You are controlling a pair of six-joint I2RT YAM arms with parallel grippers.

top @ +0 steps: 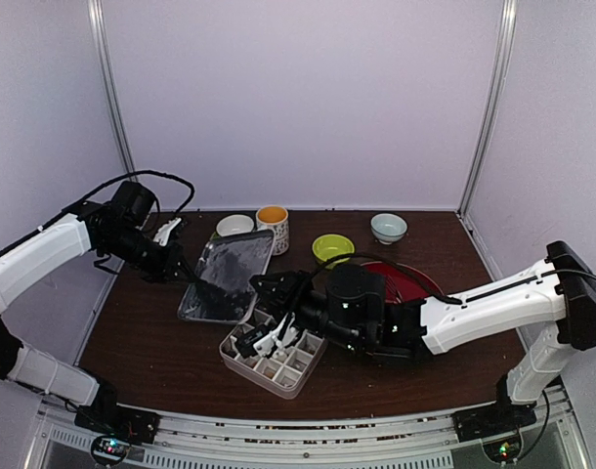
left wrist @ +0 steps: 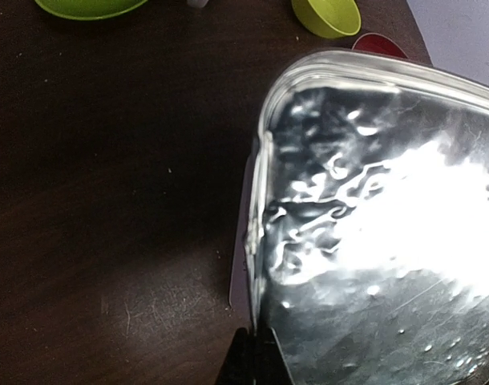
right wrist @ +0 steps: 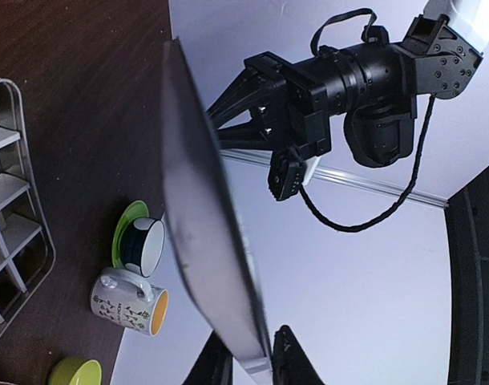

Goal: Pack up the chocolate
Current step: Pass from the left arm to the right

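The big brown tabletop (top: 142,342) held everything. Over its middle was a shiny plastic lid (top: 230,264), gripped from one side. The left pincer (top: 181,269) was pinched tight on the lid's left edge, and the right pincer (top: 269,288) was closing on its near right edge. From the right wrist the lid showed thin, edge-on, with a finger on each side of it.

Just by the lid's near corner sat a grey box (top: 296,383) split into little square cells. A red plate (top: 415,278) lay to the right of it. Behind stood a green bowl (top: 332,247) and a mug (top: 274,230), yellow inside.

Small white and dark bits, likely the chocolate (top: 274,339), lay in the box's far cells, too tiny to make out well.
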